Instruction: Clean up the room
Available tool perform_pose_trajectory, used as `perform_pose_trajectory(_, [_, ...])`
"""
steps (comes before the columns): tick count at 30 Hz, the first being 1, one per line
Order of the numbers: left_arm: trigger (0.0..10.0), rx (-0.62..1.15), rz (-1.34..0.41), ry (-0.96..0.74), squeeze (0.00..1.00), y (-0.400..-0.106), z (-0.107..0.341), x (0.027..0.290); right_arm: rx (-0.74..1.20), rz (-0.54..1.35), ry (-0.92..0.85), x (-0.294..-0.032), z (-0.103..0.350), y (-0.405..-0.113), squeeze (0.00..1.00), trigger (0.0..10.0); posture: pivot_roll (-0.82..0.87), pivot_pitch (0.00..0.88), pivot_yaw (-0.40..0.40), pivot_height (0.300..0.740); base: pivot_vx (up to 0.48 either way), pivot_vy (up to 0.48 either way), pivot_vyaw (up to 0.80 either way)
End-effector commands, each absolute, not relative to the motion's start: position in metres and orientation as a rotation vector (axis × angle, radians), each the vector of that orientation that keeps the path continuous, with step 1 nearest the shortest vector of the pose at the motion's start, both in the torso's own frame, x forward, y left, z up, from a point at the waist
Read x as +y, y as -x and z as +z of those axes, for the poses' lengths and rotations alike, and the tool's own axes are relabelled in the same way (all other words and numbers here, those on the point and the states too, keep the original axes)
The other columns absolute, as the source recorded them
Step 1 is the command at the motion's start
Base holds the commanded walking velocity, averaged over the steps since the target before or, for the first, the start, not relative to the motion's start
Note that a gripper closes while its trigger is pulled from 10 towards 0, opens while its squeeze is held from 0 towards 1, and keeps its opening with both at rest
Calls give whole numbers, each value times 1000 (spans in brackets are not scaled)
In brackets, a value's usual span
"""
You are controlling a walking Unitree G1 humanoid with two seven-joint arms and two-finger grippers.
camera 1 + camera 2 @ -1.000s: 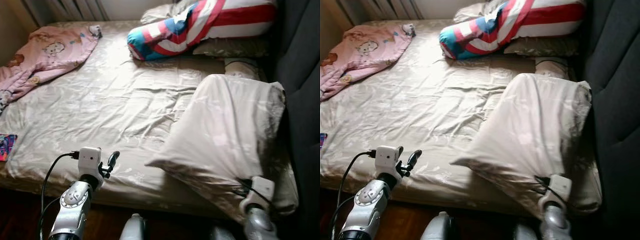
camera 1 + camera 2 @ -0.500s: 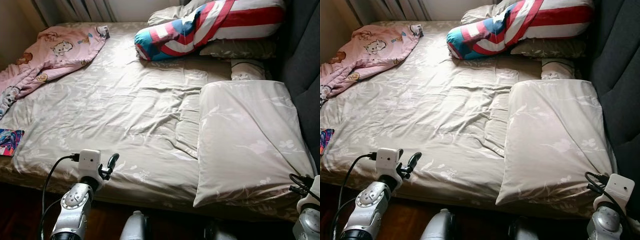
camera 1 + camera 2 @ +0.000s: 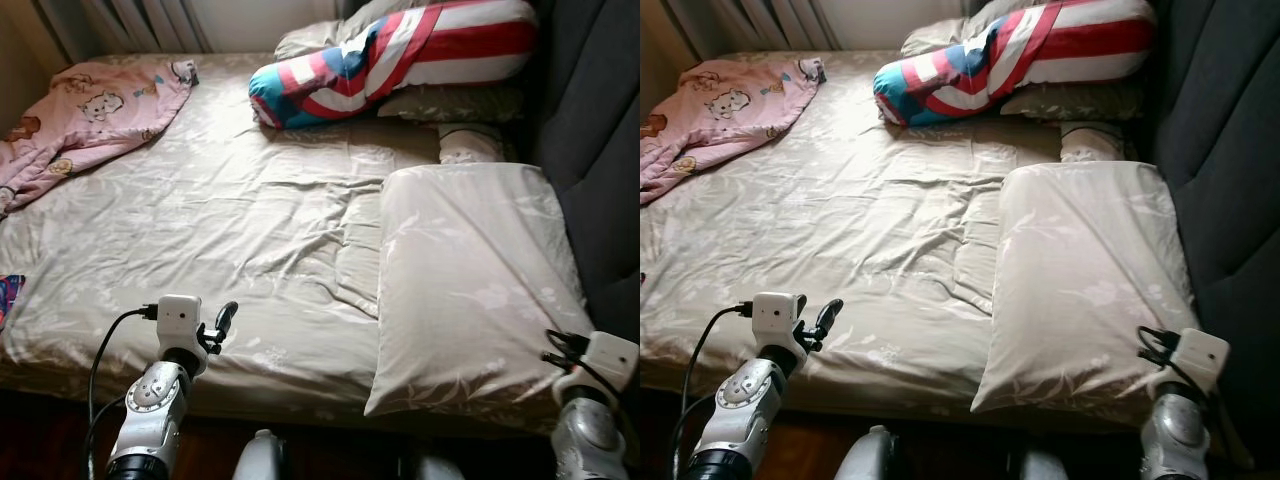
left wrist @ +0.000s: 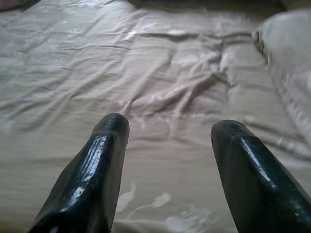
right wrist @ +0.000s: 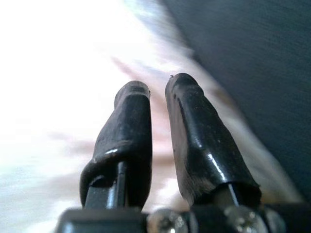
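From the left eye view, a beige pillow [image 3: 470, 280] lies flat at the right of the bed [image 3: 200, 220]; a striped pillow [image 3: 400, 55] sits top centre, a pink blanket [image 3: 90, 110] upper left. In the left wrist view, the left gripper [image 4: 167, 131] hovers wide open, empty. In the right wrist view, the right gripper [image 5: 158, 94] is nearly closed, holding nothing.

Creased satiny cloth bedsheet [image 3: 230, 230], glossy black left claw [image 4: 167, 160] fingers [image 4: 97, 170]
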State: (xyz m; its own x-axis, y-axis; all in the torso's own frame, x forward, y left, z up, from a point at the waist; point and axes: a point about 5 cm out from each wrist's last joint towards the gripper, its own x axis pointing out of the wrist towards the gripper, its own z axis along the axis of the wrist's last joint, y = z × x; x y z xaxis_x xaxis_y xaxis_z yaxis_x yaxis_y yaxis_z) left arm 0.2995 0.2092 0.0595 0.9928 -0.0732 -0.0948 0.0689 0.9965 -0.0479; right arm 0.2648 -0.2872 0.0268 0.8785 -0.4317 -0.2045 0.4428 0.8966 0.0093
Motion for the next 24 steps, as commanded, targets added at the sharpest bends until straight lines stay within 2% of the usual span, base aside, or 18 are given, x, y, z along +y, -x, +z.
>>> perform_pose_trajectory(1, [10000,122,-30,79,0,-296,52,215,174,-399,-61,-278,29,-270,0,10000,-33,93,39,658,0,0,0])
perform_pose_trajectory(5, [10000,155,35,137,0,-290,42,223,218,-286,-125,-255,18,-272,0,10000,-30,71,27,658,0,0,0])
perform_pose_trajectory(8, [10000,218,91,173,0,-282,27,230,360,-220,-160,-234,-8,-261,0,10000,-16,50,20,658,0,0,0])
perform_pose_trajectory(12, [10000,302,103,165,0,-272,10,231,452,-181,-200,-218,-27,-247,0,10000,-14,28,19,683,0,0,0])
perform_pose_trajectory(19, [10000,455,100,124,0,-253,-17,231,622,-164,-214,-206,-52,-222,0,10000,-4,0,14,718,0,0,0])
perform_pose_trajectory(24, [10000,521,85,116,0,-247,-27,225,672,-158,-230,-202,-59,-216,0,10000,-6,0,14,740,0,0,0])
